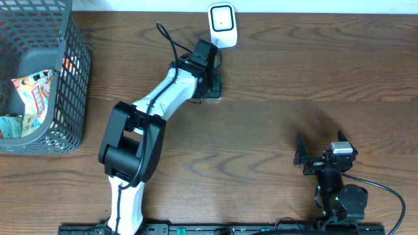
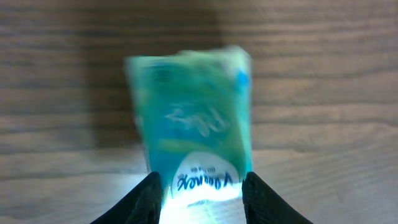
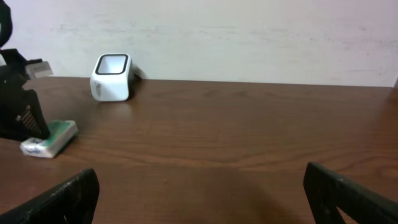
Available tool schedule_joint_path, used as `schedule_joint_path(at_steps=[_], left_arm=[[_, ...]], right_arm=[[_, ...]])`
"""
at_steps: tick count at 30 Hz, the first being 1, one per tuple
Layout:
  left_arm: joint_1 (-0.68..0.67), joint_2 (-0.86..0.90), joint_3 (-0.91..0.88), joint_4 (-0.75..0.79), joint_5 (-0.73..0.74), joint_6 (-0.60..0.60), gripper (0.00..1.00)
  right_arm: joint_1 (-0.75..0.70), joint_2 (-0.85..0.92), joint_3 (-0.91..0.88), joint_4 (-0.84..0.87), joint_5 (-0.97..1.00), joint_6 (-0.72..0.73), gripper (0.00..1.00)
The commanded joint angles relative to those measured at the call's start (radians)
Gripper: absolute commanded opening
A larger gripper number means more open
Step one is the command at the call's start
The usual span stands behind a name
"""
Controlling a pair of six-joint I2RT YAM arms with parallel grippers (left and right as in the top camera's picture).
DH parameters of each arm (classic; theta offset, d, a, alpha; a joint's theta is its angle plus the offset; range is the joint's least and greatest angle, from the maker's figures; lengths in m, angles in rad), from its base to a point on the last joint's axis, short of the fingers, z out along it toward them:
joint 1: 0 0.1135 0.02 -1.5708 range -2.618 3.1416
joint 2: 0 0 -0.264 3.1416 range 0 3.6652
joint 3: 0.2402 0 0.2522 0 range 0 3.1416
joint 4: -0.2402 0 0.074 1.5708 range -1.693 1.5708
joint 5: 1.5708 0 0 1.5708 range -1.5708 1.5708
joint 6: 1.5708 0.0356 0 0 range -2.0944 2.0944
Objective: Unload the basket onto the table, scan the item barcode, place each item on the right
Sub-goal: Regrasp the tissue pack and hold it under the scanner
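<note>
Two arms stood at your counter [image 1: 274, 78], the left arm [image 1: 163, 98] reaching out toward the far side. You had the left jaws pinching the green packet [image 2: 189, 118] by its white end, with one dark finger [image 2: 144, 198] pressed to each side. Your left wrist view was blurred, so the print on the packet could not be read. From the right wrist view, the packet [image 3: 50, 138] seemed to lie flat on the counter under those jaws. It was near the white scanner [image 1: 222, 25] but apart from it, with bare wood between them. Your right jaws were spread wide, well above the counter at the near right and well apart from the packet. A dark wire basket [image 1: 72, 78] stood at the left edge with snack bags [image 1: 32, 98] inside.
</note>
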Motion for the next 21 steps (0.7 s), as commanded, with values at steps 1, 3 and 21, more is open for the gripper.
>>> schedule_joint_path(at_steps=[1,3,21], left_arm=[[-0.024,0.002,-0.006,-0.009,0.005,0.013,0.42],[-0.034,0.002,-0.005,-0.009,0.005,0.013,0.42],[0.046,0.002,-0.004,0.000,-0.077,-0.100,0.42]], right_arm=[[0.008,-0.006,-0.002,-0.004,0.003,0.000,0.99],[0.008,-0.006,-0.002,-0.004,0.003,0.000,0.99],[0.008,-0.006,-0.002,-0.004,0.003,0.000,0.99]])
